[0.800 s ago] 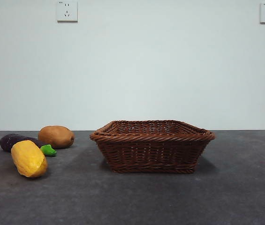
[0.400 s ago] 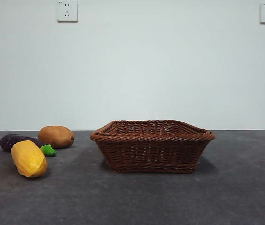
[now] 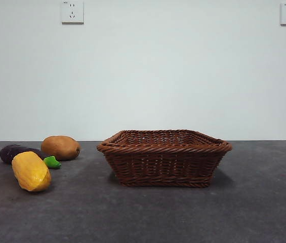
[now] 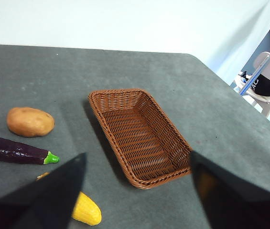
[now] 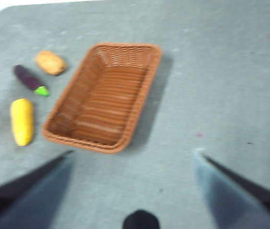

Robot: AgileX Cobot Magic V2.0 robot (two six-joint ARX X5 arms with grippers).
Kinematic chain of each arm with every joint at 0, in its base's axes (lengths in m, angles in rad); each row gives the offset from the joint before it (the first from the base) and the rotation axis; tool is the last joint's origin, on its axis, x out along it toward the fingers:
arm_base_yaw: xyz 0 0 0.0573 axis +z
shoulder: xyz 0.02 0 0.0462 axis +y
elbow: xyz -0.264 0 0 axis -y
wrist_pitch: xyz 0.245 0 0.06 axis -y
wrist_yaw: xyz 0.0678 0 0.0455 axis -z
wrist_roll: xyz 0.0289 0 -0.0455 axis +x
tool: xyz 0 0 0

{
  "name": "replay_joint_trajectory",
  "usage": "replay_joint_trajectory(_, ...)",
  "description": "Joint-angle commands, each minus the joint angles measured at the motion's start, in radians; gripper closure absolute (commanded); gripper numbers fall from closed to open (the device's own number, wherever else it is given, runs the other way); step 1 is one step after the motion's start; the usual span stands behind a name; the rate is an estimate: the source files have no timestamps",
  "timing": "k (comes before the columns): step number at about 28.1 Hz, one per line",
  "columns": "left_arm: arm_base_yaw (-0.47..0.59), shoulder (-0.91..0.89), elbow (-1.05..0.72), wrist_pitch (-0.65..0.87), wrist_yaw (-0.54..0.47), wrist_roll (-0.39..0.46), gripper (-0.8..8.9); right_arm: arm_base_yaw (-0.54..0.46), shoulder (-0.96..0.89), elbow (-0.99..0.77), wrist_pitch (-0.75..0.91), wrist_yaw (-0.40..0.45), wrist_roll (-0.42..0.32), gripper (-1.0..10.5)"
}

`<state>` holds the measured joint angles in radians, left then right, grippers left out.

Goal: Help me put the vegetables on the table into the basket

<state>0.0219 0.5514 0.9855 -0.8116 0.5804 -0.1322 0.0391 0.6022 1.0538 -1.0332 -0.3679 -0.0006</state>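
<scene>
Eggplant (image 3: 17,152) half hidden behind corn (image 3: 31,171) (front view), right wrist view motion-blurred throughout

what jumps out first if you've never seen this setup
The brown wicker basket in the middle of the dark grey table draws the eye first; it holds nothing. Beside it lie three vegetables, apart from its wall: a yellow corn cob nearest the front camera, a purple eggplant and a brown potato behind. Both pincers hang open, high above, holding nothing.

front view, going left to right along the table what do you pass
eggplant and corn cob overlap at the far left, so their order is unclear → potato → basket
</scene>
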Motion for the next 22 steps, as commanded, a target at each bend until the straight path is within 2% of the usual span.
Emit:
replay_joint_trajectory(1,-0.003,0.012,0.002,-0.003,0.004,0.010,1.65,0.001,0.015,0.003,0.003,-0.012,0.000,3.2)
replay_joint_trajectory(6,-0.003,0.050,0.002,-0.003,0.004,0.010,1.65,0.001,0.136,0.025,0.039,-0.052,0.023,3.2)
replay_joint_trajectory(10,-0.003,0.077,0.002,-0.003,0.003,0.009,1.65,0.002,0.317,0.079,0.094,-0.108,0.023,3.2)
replay_joint_trajectory(17,-0.003,0.143,0.002,-0.002,0.003,0.010,1.65,0.070,0.658,0.187,0.194,-0.102,0.053,3.2)
replay_joint_trajectory(22,-0.003,0.174,0.002,0.043,0.004,0.005,1.65,0.167,0.897,0.277,0.278,-0.023,0.053,3.2)
